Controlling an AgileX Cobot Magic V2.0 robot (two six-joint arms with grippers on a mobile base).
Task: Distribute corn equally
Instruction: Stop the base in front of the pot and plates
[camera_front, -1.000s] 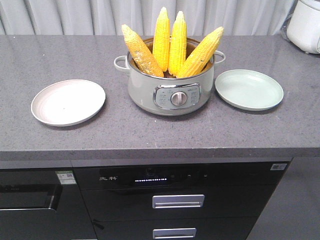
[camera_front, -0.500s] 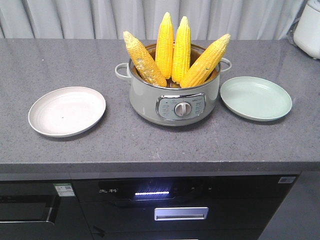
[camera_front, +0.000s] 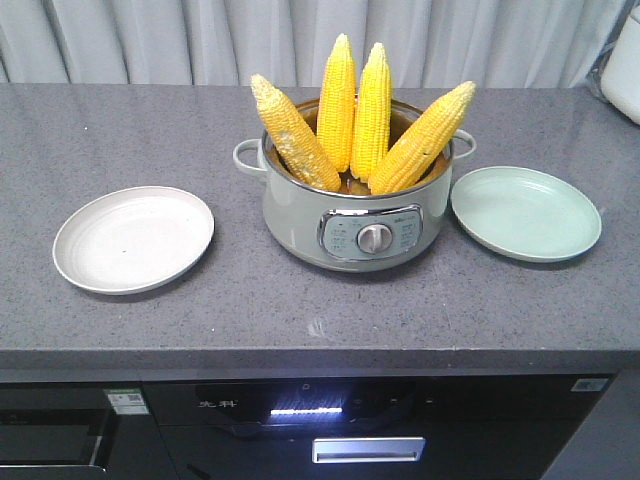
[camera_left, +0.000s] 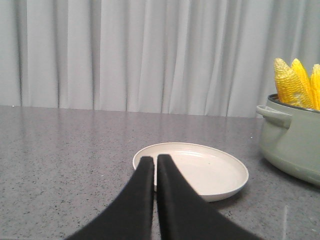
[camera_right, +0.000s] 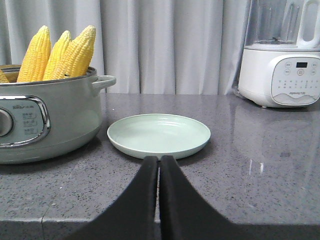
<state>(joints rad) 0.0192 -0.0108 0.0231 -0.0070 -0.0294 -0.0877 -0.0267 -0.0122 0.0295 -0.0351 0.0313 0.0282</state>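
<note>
Several cobs of yellow corn (camera_front: 336, 105) stand upright, fanned out, in a grey-green electric pot (camera_front: 345, 215) at the counter's middle. The corn (camera_left: 289, 84) also shows in the left wrist view, and the corn (camera_right: 35, 54) in the right wrist view. An empty cream plate (camera_front: 133, 238) lies left of the pot, an empty pale-green plate (camera_front: 526, 212) right of it. My left gripper (camera_left: 154, 159) is shut and empty, low before the cream plate (camera_left: 210, 172). My right gripper (camera_right: 160, 158) is shut and empty, just short of the green plate (camera_right: 159, 134). Neither arm shows in the front view.
A white blender base (camera_right: 280, 72) stands at the back right of the grey stone counter (camera_front: 250, 300). A curtain hangs behind the counter. Dark cabinet drawers with a metal handle (camera_front: 367, 449) sit below the front edge.
The whole front view has shifted: pot and plates sit lower and slightly right in frame, and the counter looks closer. Nothing on the counter has moved relative to anything else.
</note>
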